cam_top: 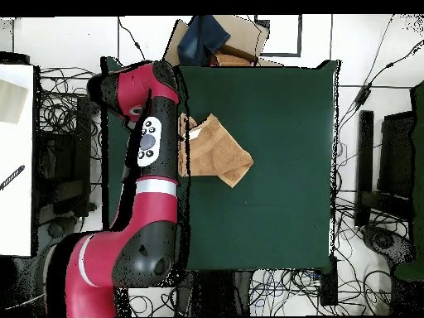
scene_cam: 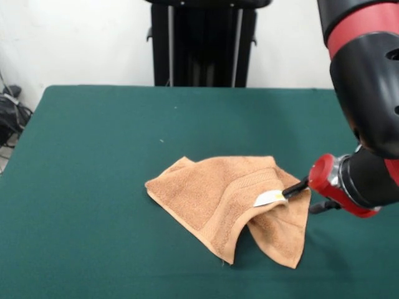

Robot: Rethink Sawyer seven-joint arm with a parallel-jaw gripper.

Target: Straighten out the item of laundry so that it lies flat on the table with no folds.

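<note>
My gripper [scene_cam: 293,189] comes in from three o'clock in the front view, its black tip reaching over the towel's [scene_cam: 218,199] right edge. The tip meets the white tag [scene_cam: 269,198], which sticks up off the cloth there. My fingers are spread, not pinched on the tag; two dark prongs show, and the red wrist [scene_cam: 330,180] hides the rest. Behind the wrist my black and red arm [scene_cam: 368,75] climbs toward one o'clock and out of the picture.

The towel lies on the table [scene_cam: 93,162], a little toward four o'clock from the centre in the front view. It is not flat. A corner points to nine o'clock, another flap hangs toward five o'clock, and a raised fold runs between them with a shadowed hollow under it at six o'clock. A woven band crosses the cloth near the tag.

From overhead the towel [cam_top: 217,153] sits near the middle of the table, with one corner pointing toward four o'clock. My arm [cam_top: 153,166] runs alongside the table's nine o'clock edge and covers the towel's near side, so my gripper is probably under it, unseen there.
</note>
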